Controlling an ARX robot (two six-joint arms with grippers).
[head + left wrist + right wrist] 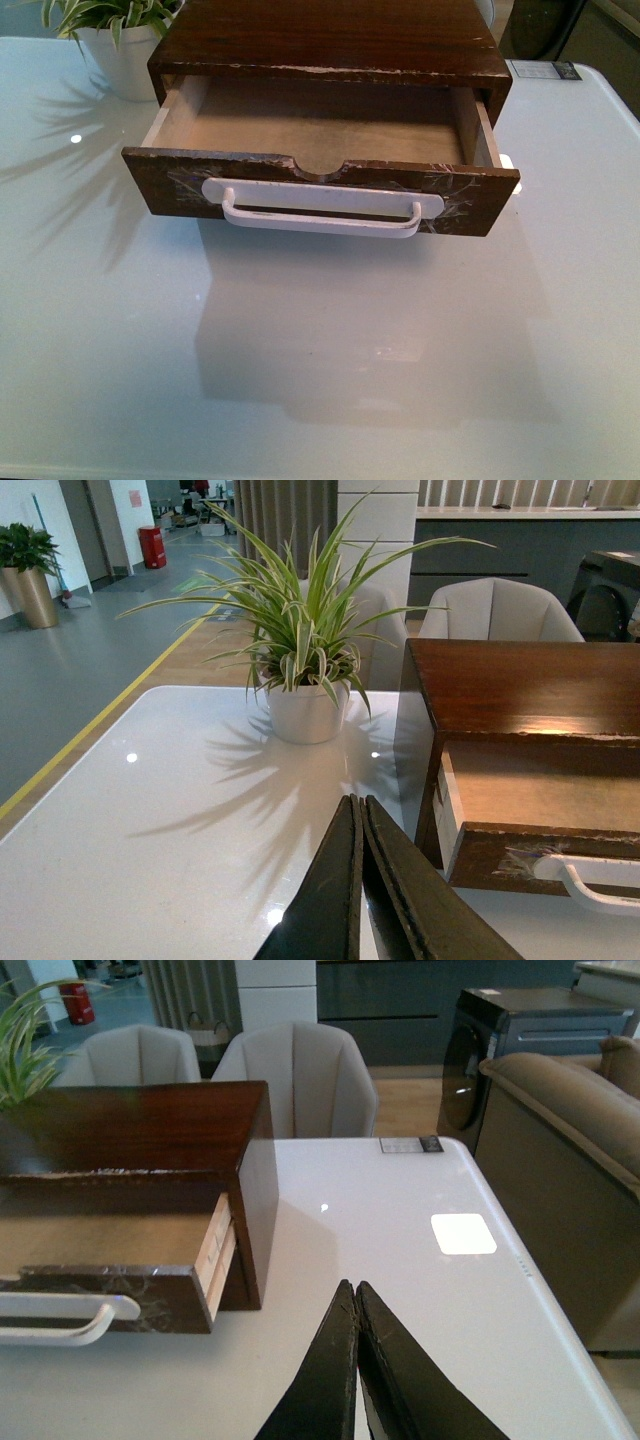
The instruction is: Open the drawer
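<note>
No legible text, brand, number or sign anywhere. Only a small dark label flat on the white table, well ahead of the right gripper and just beyond the wooden cabinet; same label at the table's far right corner in the front view. Pale printing on it, too small to read. Pinkish notice on a distant wall, far beyond the left gripper, likewise unreadable.

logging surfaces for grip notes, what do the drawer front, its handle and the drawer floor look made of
The drawer front has a dark brown marble-look finish, veined whitish towards the ends. Its handle is a glossy white bar, plastic or painted metal; the look leaves that open. The drawer floor is matte tan, probably fibreboard.
</note>
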